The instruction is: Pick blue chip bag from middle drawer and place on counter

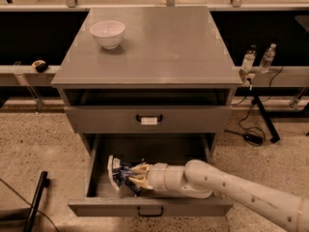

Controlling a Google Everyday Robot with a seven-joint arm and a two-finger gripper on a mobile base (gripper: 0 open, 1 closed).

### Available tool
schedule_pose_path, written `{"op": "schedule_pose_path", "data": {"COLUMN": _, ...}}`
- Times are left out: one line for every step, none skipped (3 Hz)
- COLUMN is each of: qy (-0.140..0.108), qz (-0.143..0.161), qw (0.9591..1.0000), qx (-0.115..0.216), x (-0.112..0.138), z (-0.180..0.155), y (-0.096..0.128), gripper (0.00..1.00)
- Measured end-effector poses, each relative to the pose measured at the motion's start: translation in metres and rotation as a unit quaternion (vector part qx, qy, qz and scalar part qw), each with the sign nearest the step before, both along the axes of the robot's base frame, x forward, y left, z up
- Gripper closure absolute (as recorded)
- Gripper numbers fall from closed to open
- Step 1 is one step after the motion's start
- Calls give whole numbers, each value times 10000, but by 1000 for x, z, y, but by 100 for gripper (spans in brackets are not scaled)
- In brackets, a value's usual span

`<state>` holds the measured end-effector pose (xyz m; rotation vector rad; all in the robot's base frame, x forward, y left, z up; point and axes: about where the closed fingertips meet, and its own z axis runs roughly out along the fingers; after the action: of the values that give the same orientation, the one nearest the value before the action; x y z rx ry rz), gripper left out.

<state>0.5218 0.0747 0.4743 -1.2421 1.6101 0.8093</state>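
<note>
The blue chip bag lies crumpled in the left part of the open middle drawer, which has a plain dark bar handle on its front. My gripper reaches into the drawer from the lower right and is at the bag's right side, touching it. The cream arm runs over the drawer's right front corner. The counter is the grey cabinet top above.
A white bowl stands on the counter's back left. The drawer with the white-tagged handle is closed just above the open one. Two bottles stand on a ledge to the right. A black pole leans at lower left.
</note>
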Motion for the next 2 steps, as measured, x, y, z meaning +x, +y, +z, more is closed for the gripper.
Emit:
{"op": "schedule_pose_path", "data": {"qy": -319, "qz": 619, "qw": 9974, "qx": 171, "x": -38, "z": 74, "y": -14, "gripper": 100}}
{"op": "schedule_pose_path", "data": {"qy": -545, "qz": 1173, "qw": 9916, "qx": 46, "x": -66, "z": 145, "y": -29, "gripper": 100}}
